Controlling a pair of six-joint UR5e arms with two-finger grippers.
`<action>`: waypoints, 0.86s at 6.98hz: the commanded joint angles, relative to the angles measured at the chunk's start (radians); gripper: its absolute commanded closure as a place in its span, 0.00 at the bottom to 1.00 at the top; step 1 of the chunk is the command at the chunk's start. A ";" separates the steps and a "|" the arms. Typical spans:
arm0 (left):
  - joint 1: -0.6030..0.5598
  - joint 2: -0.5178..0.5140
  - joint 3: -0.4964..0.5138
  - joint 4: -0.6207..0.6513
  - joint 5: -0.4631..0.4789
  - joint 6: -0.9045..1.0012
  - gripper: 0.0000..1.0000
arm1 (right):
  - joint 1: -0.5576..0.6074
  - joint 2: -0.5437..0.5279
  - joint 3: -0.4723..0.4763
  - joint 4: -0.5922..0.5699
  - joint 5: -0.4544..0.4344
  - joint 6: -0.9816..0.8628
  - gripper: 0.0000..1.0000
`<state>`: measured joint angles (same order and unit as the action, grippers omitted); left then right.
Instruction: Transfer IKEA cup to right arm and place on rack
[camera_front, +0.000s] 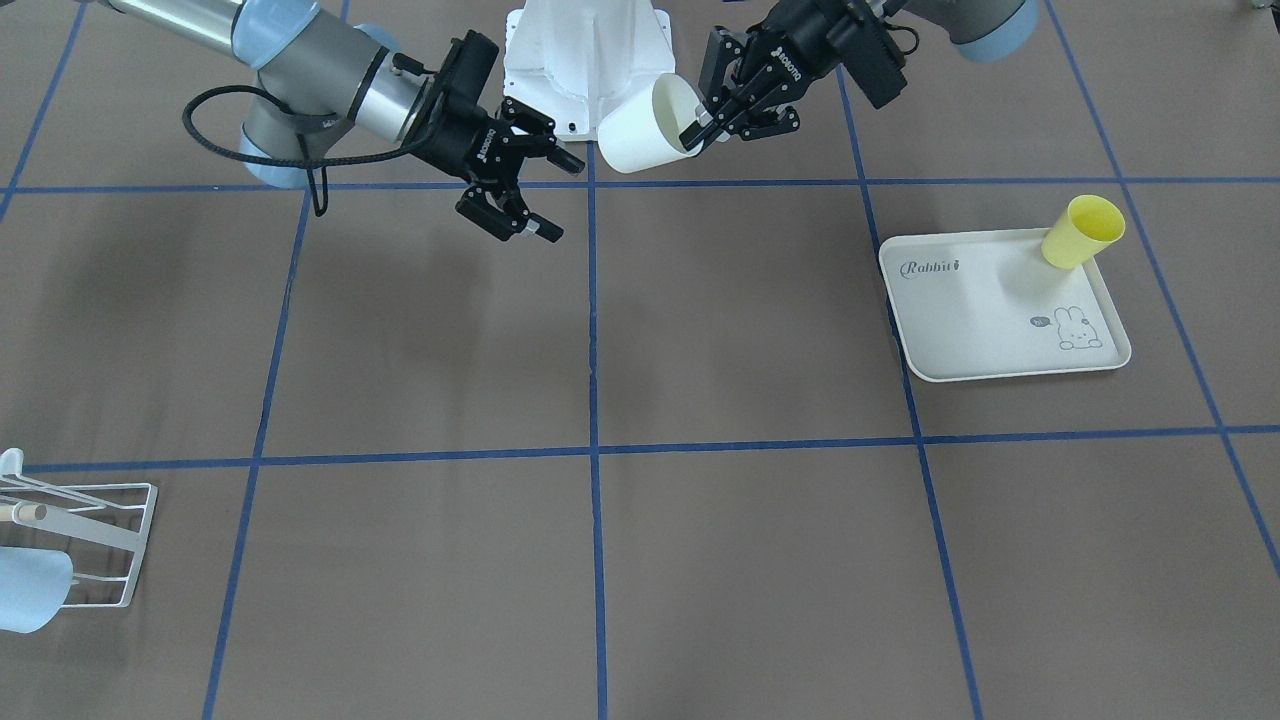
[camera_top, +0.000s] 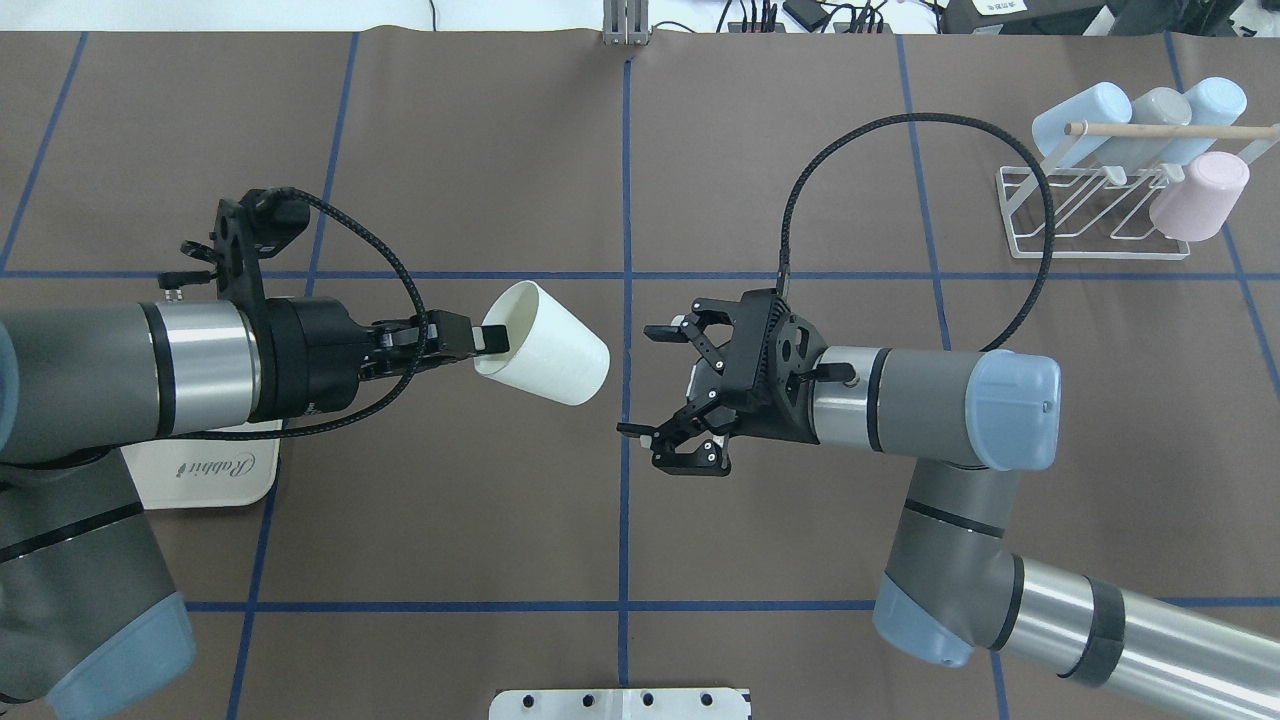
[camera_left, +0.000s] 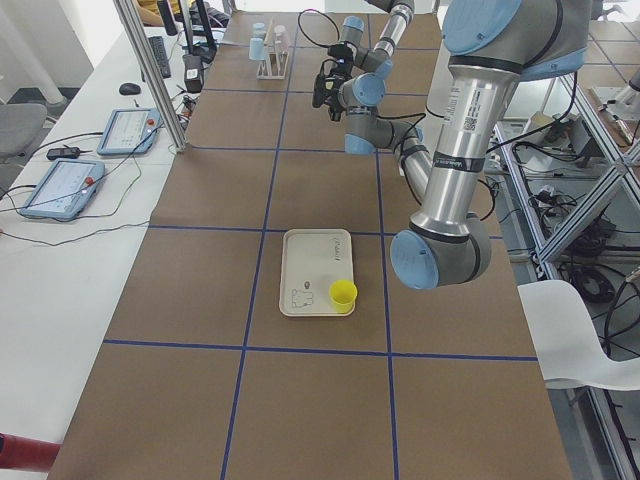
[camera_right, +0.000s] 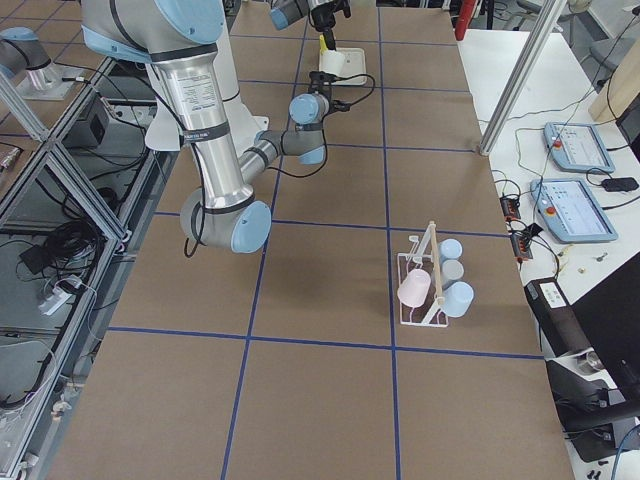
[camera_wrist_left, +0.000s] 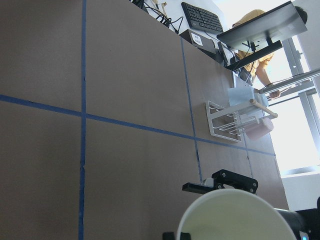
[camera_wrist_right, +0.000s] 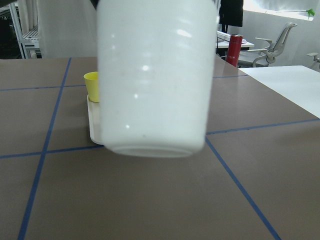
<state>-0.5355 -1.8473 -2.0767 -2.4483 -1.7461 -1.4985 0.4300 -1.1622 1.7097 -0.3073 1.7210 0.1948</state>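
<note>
The white IKEA cup (camera_top: 545, 345) hangs in the air on its side, base toward my right arm. My left gripper (camera_top: 490, 338) is shut on its rim, one finger inside and one outside; it also shows in the front view (camera_front: 700, 128) with the cup (camera_front: 640, 130). My right gripper (camera_top: 640, 380) is open and empty, a short gap from the cup's base, facing it. The cup's side fills the middle of the right wrist view (camera_wrist_right: 155, 75). The white wire rack (camera_top: 1090, 215) with a wooden rod stands at the far right.
The rack holds several cups, pale blue, grey and pink (camera_top: 1200, 195). A cream rabbit-print tray (camera_front: 1000, 310) with a yellow cup (camera_front: 1082, 232) on it lies on my left side. The white robot base (camera_front: 585, 60) stands between the arms.
</note>
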 joint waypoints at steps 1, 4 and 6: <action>0.014 -0.013 0.012 0.000 0.000 0.000 1.00 | -0.043 0.015 -0.001 0.042 -0.038 -0.005 0.01; 0.041 -0.012 0.024 0.002 0.000 0.000 1.00 | -0.050 0.015 0.002 0.073 -0.038 0.002 0.01; 0.063 -0.013 0.030 0.002 0.002 0.000 1.00 | -0.050 0.015 0.004 0.073 -0.040 0.002 0.01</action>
<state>-0.4857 -1.8602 -2.0496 -2.4476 -1.7453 -1.4987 0.3806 -1.1475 1.7121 -0.2352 1.6818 0.1961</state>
